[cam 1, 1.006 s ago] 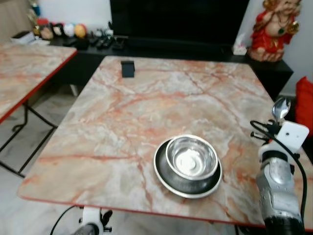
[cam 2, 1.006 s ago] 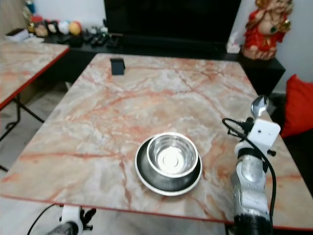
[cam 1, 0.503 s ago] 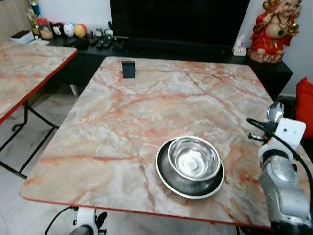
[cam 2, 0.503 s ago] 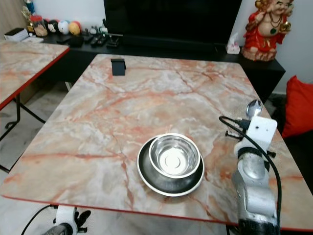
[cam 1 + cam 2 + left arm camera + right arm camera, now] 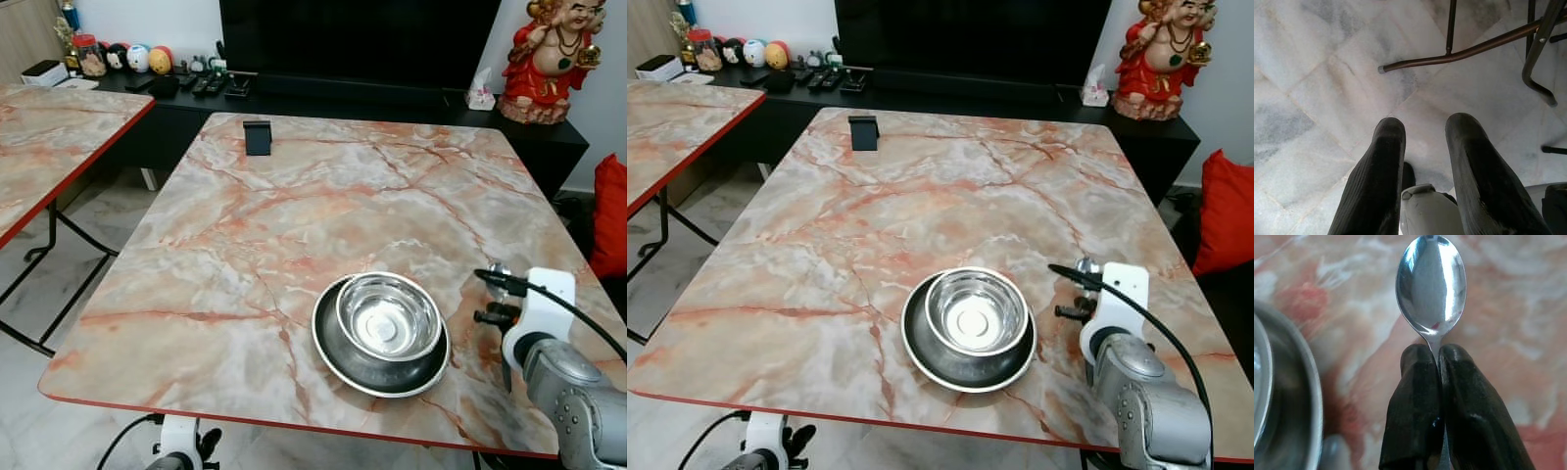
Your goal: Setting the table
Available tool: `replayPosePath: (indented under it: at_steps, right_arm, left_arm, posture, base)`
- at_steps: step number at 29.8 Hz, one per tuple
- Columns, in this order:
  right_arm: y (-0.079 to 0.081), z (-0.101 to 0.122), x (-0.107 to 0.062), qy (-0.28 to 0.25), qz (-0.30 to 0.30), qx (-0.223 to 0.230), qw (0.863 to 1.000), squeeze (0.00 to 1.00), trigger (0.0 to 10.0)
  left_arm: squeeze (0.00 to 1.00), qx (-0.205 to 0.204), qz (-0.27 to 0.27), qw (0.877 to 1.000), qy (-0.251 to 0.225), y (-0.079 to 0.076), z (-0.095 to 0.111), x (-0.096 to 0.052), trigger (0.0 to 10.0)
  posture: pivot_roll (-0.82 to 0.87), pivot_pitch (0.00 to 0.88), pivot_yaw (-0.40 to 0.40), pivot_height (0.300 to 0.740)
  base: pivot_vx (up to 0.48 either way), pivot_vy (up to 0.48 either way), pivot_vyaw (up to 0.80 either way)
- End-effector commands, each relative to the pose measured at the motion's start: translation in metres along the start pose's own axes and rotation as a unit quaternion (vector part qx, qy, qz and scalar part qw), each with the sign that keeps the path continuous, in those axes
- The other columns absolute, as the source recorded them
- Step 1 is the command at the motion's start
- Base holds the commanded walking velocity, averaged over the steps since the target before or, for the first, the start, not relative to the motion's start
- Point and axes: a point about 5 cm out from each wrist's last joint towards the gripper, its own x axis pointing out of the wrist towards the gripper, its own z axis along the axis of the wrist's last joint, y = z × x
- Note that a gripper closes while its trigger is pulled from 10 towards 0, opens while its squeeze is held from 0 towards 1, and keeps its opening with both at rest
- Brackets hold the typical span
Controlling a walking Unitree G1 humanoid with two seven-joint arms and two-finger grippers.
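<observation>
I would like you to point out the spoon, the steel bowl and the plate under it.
spoon [image 5: 1431, 286]: right wrist view, middle of its bowl.
steel bowl [image 5: 386, 317]: left eye view, inside bottom.
plate [image 5: 331, 350]: left eye view, bare left rim.

Marble table [image 5: 294, 206] with a steel bowl [image 5: 386, 316] sitting in a darker steel plate [image 5: 345, 354] near the front edge, small black box [image 5: 257, 137] at the far end. Right arm [image 5: 563, 392] reaches over the table just right of the plate, white wrist camera [image 5: 545, 302] on top; a small shiny bit at its tip [image 5: 499, 269] is a spoon, held between the gripper's fingers. Second marble table [image 5: 49, 132] at left, red figurine [image 5: 554, 54] back right, left arm [image 5: 176, 446] low at the bottom edge.
</observation>
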Motion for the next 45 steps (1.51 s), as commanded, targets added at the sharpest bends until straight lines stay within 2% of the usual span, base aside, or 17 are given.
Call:
replayPosePath:
  at_steps: [1,8,11,19,23,29,35,45]
  right_arm:
    - [0.000,-0.004,0.000,0.014,0.005,0.018,1.000,0.00,10.0]
    - [0.004,-0.006,0.004,0.029,0.025,0.045,0.998,0.00,10.0]
    - [0.011,-0.011,0.002,0.043,0.055,0.027,0.997,0.00,10.0]
    - [0.007,-0.021,0.005,0.054,0.042,0.001,0.998,0.00,10.0]
    - [0.004,-0.027,0.008,0.055,0.031,-0.040,0.997,0.00,10.0]
    - [0.006,-0.029,0.009,0.053,0.031,-0.030,0.998,0.00,10.0]
    - [0.008,-0.021,0.011,0.024,0.027,-0.012,0.999,0.00,10.0]
    - [0.010,-0.022,0.013,0.024,0.030,-0.012,0.999,0.00,10.0]
  left_arm:
    - [0.00,-0.006,-0.001,1.000,0.017,-0.002,-0.006,0.000,10.0]
    - [0.00,-0.007,0.000,1.000,0.021,-0.002,-0.008,-0.001,10.0]
    - [0.00,-0.007,0.000,1.000,0.022,-0.003,-0.009,-0.001,10.0]
    - [0.00,-0.009,-0.002,1.000,0.026,-0.005,-0.012,-0.002,10.0]
    - [0.00,-0.009,-0.001,1.000,0.026,-0.004,-0.012,-0.002,10.0]
    - [0.00,-0.007,0.001,1.000,0.026,-0.003,-0.011,-0.001,10.0]
    - [0.00,-0.007,0.000,1.000,0.025,-0.003,-0.011,-0.001,10.0]
    - [0.00,-0.008,-0.001,1.000,0.025,-0.004,-0.011,-0.001,10.0]
  posture:
    - [-0.05,0.000,-0.063,0.727]
    - [-0.05,0.000,-0.067,0.727]
    - [-0.04,0.000,-0.072,0.727]
    - [-0.04,0.000,-0.076,0.727]
    - [-0.04,0.000,-0.079,0.727]
    - [-0.04,0.000,-0.077,0.727]
    - [-0.04,0.000,-0.076,0.727]
    - [-0.03,0.000,-0.077,0.727]
  base:
    - [0.000,0.000,0.00]
    - [0.000,0.000,0.00]
    - [0.000,0.000,0.00]
    - [0.000,0.000,0.00]
    - [0.000,0.000,0.00]
    - [0.000,0.000,0.00]
    - [0.000,0.000,0.00]
    - [0.000,0.000,0.00]
